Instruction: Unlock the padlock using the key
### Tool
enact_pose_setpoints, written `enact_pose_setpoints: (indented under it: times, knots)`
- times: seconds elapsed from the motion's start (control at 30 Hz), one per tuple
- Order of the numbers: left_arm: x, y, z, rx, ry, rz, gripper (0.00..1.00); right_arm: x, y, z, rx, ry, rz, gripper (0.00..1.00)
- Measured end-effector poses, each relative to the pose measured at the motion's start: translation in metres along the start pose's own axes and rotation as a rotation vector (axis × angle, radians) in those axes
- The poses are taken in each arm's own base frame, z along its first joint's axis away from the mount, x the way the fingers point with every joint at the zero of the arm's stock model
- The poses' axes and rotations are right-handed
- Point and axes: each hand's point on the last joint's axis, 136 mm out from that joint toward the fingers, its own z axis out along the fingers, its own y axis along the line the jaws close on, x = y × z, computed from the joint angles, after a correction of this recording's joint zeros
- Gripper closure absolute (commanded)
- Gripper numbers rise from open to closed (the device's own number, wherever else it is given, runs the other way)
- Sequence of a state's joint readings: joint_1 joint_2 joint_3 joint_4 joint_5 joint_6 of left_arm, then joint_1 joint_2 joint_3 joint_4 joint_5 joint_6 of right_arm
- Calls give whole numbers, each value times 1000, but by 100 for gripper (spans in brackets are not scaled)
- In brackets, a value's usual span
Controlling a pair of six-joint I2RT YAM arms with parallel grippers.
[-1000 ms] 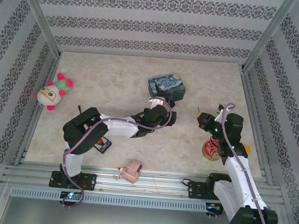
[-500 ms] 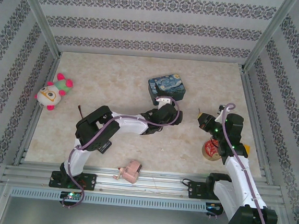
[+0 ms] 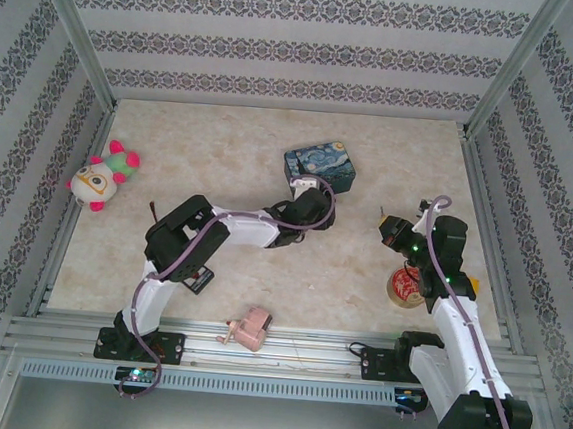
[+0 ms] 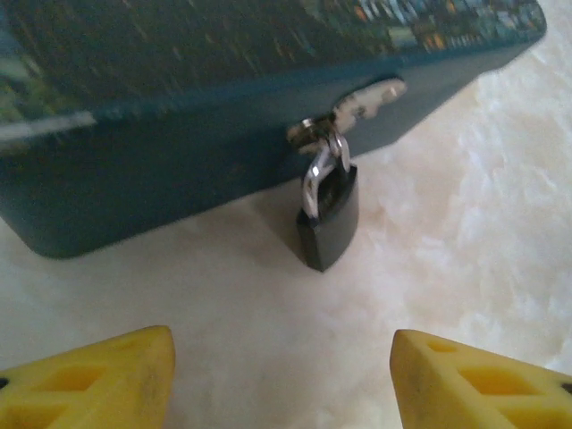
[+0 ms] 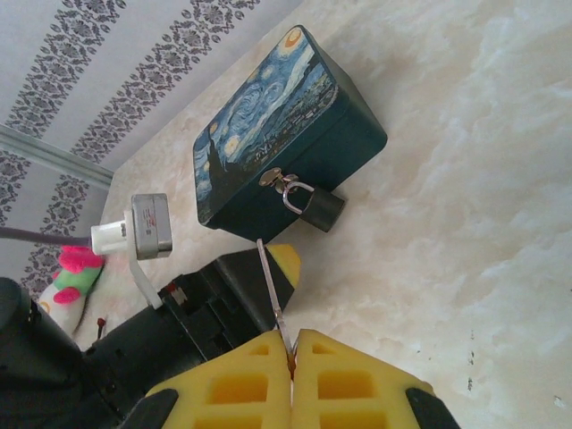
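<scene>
Left gripper closing in front of the blue tin; right gripper clenched on the key.
On the marble-pattern table the tin lies at about 12 o'clock from the left gripper, whose yellow fingers stand well apart and hold nothing. The right gripper is at about 4 o'clock from the tin, apart from it, pads pressed together. The padlock hangs by its shackle from the hasp on the tin's near wall. The thin key sticks out between the right pads, toward the tin.
</scene>
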State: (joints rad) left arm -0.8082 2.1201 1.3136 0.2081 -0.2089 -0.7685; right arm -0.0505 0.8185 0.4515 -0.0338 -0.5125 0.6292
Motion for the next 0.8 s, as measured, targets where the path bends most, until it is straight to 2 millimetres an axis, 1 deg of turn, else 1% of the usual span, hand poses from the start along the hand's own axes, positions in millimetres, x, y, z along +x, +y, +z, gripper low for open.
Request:
enact_pose_setpoints:
  times: [0.07,0.17,0.4,0.53,0.67,0.73,0.8]
  knots:
    - [-8,2,3,1,-8,-15,50,-1,1,0,0,-1,0,100]
    - [-18,7,9,-3,-20,-32,54,-3,2,0,-2,-3,-2,100]
    - [-43,26,17,-26,-49,-83,54,-2,1,1,-1,0,0,100]
    - [-52,35,18,-39,-61,-99,53,-2,2,1,-4,2,0,100]
    - [-55,39,19,-43,-64,-104,48,-2,2,1,-4,2,0,100]
    - [-54,37,19,-35,-57,-103,43,-2,2,1,-4,2,0,100]
    - [-53,35,19,-25,-49,-97,34,-2,2,1,-4,2,0,100]
